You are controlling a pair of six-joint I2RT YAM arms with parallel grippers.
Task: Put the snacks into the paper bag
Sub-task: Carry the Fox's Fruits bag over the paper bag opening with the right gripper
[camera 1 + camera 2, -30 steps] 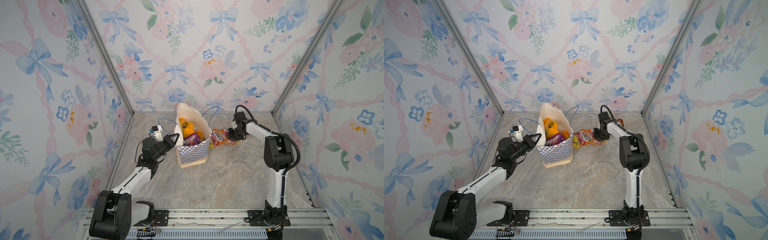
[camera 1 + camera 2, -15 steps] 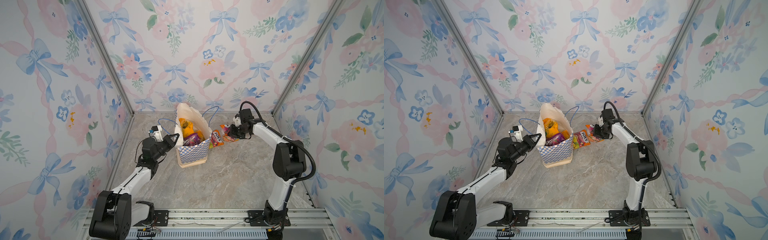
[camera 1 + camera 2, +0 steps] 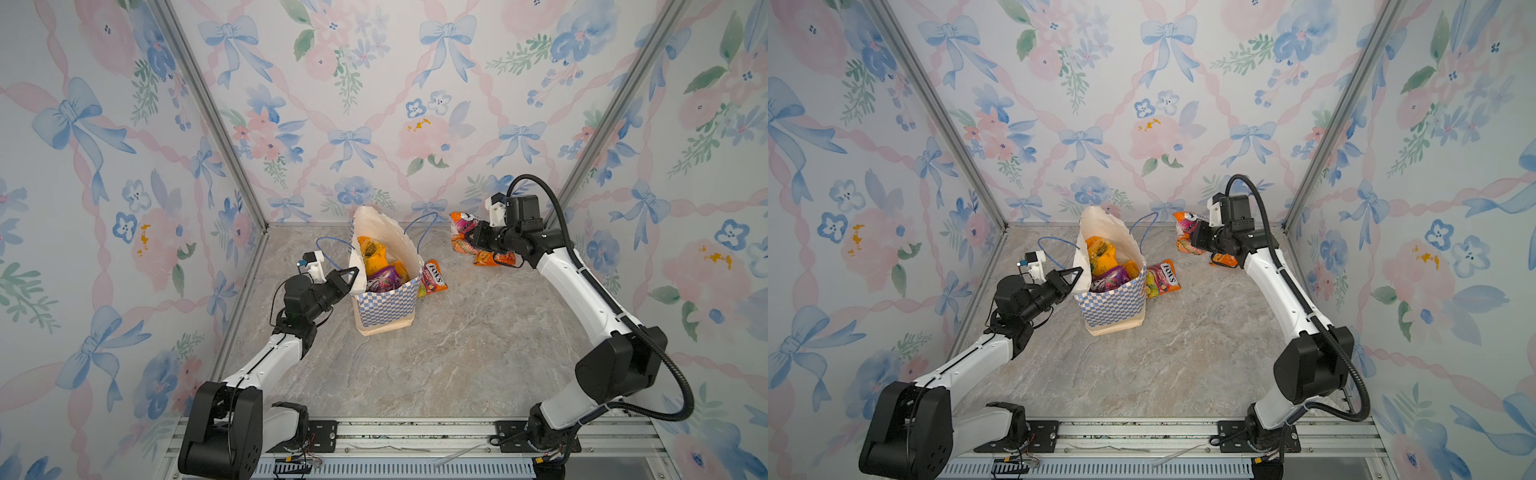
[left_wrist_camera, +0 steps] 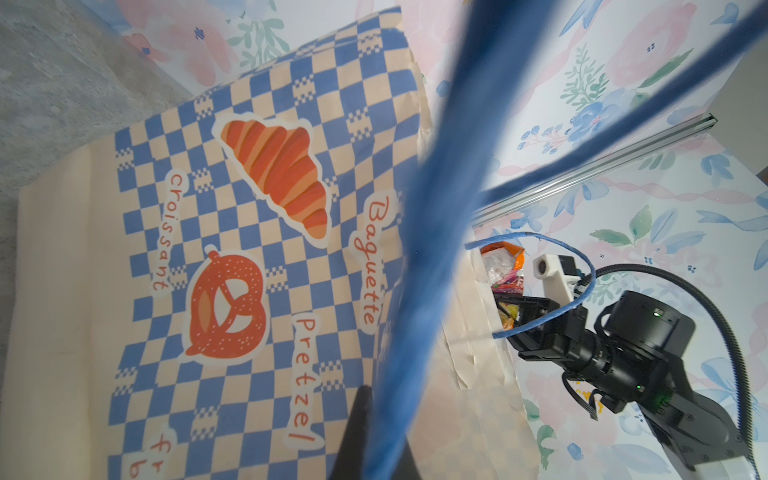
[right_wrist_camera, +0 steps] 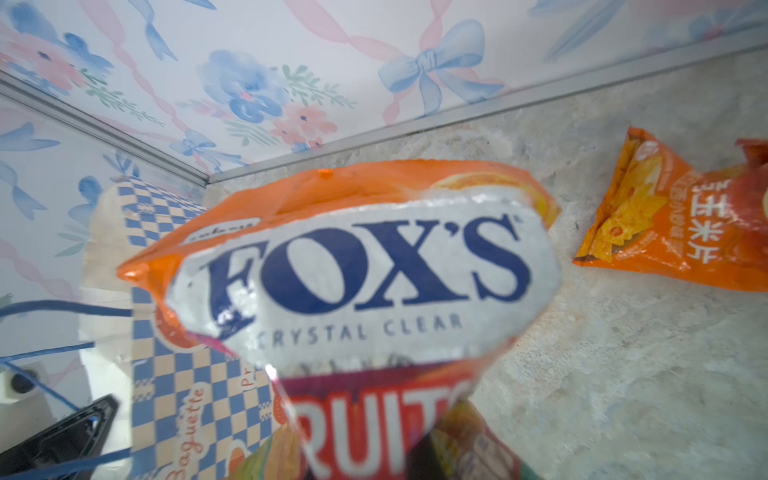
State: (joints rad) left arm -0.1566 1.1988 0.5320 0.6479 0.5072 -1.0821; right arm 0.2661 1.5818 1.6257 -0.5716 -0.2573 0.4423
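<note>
Near the back wall, grips an orange FOX'S packet (image 3: 460,222) aloft in the closed right claw (image 3: 469,239), right of the paper bag (image 3: 386,301), apparently for carrying over; pinches the bag's rim tight with the left claw (image 3: 352,274), seemingly to hold it open.

Snacks (image 3: 380,268) lie in the bag (image 3: 386,307) at the middle of the counter (image 3: 457,353). One packet (image 3: 434,277) lies just right of it; farther right, behind, a chip bag (image 3: 494,258) beside the held packet (image 3: 463,222).
</note>
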